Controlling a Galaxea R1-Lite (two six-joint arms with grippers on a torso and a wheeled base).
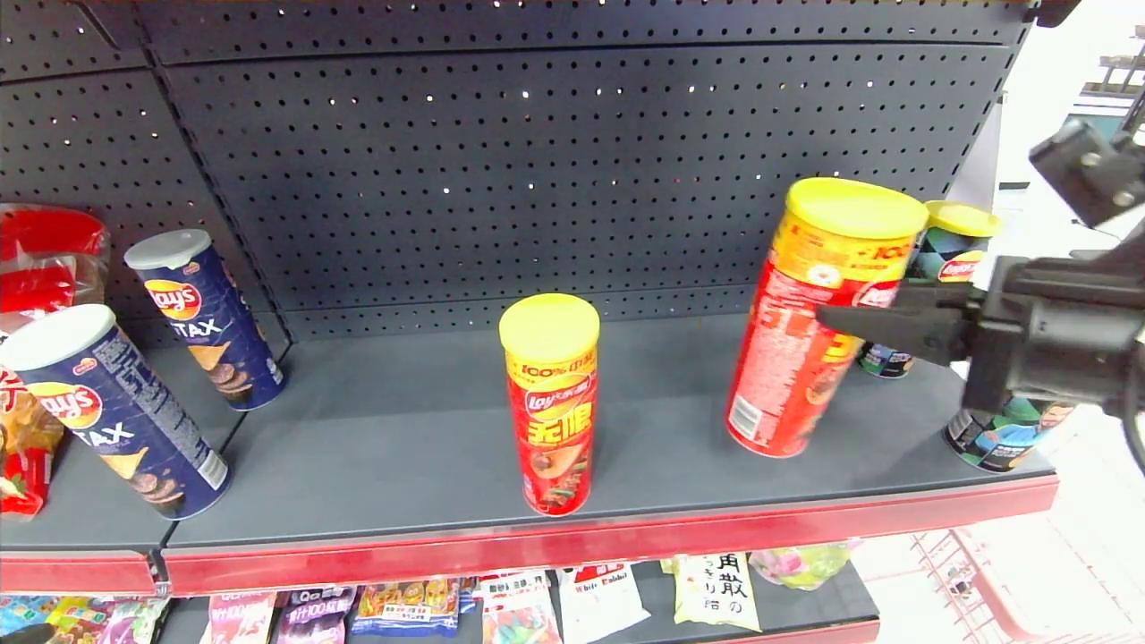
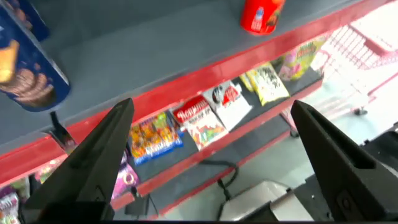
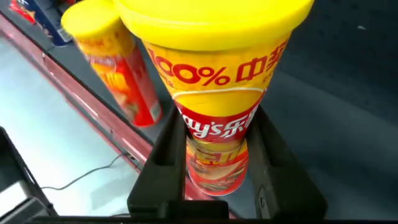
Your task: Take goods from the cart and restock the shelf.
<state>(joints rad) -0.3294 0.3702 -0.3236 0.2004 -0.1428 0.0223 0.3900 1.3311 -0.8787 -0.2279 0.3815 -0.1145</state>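
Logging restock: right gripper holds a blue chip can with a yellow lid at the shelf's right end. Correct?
Not blue: the right wrist view shows the right gripper holding a red cardboard chip can with a yellow lid at the right end of the dark shelf.

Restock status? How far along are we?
Done: one red chip can stands upright near the front edge of the shelf. In hand: the right pincer is shut on a second red chip can, tilted over the shelf's right part, not yet released. Left: stand it up and let go. The left pincer is open and empty. What remains in the cart can't be seen.
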